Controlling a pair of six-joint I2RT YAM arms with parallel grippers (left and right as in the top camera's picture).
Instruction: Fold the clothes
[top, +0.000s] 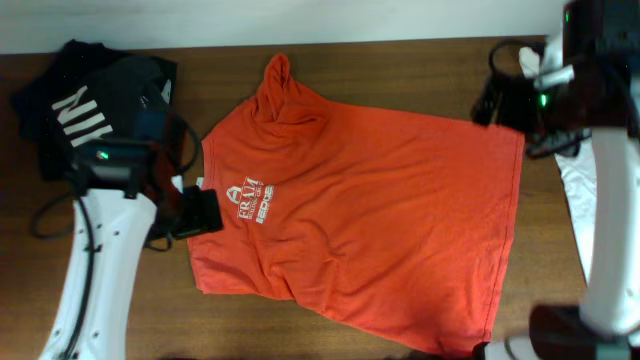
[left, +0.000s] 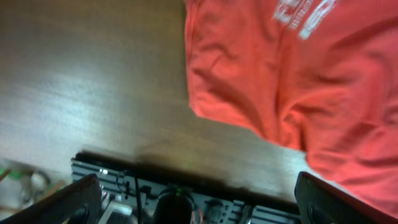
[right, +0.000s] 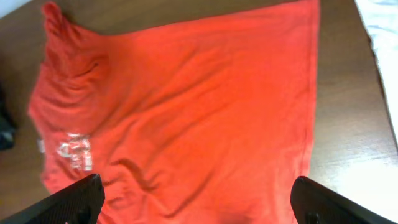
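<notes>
The orange-red T-shirt lies spread flat on the brown wooden table, collar to the left, with white lettering on the chest. One sleeve is bunched up at the top. My left gripper is open and empty just off the shirt's collar-side edge; in the left wrist view the shirt lies ahead to the right. My right gripper is open and empty above the shirt's hem corner; in the right wrist view it hovers over the shirt.
A pile of black shirts with large white letters lies at the back left. A white cloth lies at the right edge, also in the right wrist view. The left arm's base rail runs along the table's near side.
</notes>
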